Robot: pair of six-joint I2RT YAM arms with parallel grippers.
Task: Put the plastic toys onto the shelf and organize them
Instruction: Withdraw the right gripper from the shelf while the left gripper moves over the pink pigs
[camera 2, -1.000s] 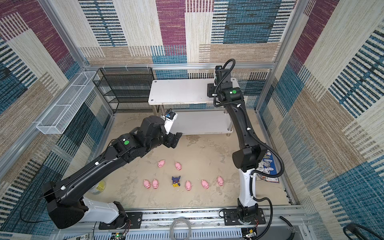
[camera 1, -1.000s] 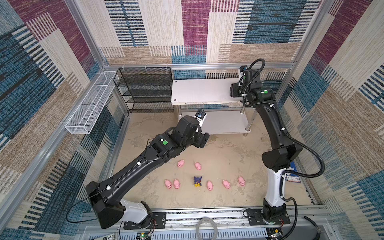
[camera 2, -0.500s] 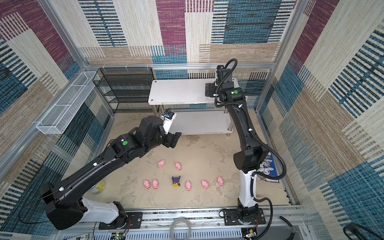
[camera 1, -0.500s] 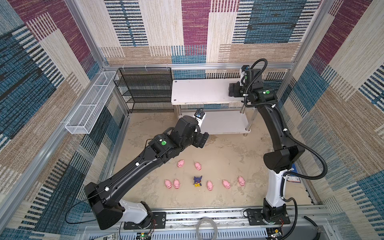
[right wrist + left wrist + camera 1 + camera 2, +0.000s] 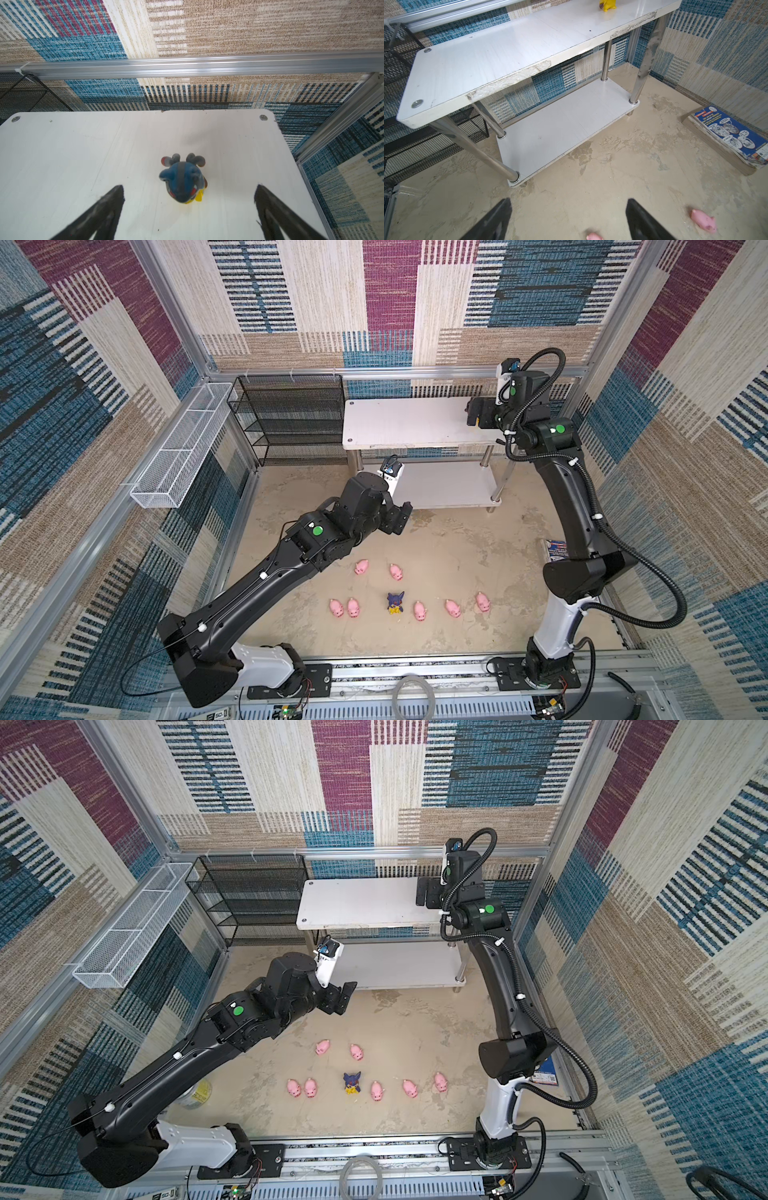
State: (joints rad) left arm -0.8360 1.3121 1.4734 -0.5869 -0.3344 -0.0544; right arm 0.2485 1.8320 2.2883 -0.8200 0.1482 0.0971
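The white two-tier shelf (image 5: pixel 407 423) (image 5: pixel 361 903) stands at the back. A yellow figurine with a dark blue hood (image 5: pixel 182 182) stands on its top tier (image 5: pixel 83 155) near the right end. My right gripper (image 5: pixel 189 185) (image 5: pixel 471 416) is open around it, both fingers well clear. Only the figurine's yellow base (image 5: pixel 607 4) shows in the left wrist view. A second hooded figurine (image 5: pixel 395 602) (image 5: pixel 352 1082) stands on the floor among several pink pigs (image 5: pixel 361 567) (image 5: pixel 452 608). My left gripper (image 5: pixel 401 518) (image 5: pixel 568 200) hangs open and empty above the floor, in front of the shelf's lower tier (image 5: pixel 560 128).
A black wire-mesh rack (image 5: pixel 291 418) stands left of the shelf. A long white wire basket (image 5: pixel 183 443) hangs on the left wall. A stack of comic books (image 5: pixel 733 137) lies by the right wall. A jar (image 5: pixel 199 1092) shows under the left arm.
My right gripper has opened and let go of the hooded figurine, which now stands on the shelf's top tier. The left arm has barely shifted.
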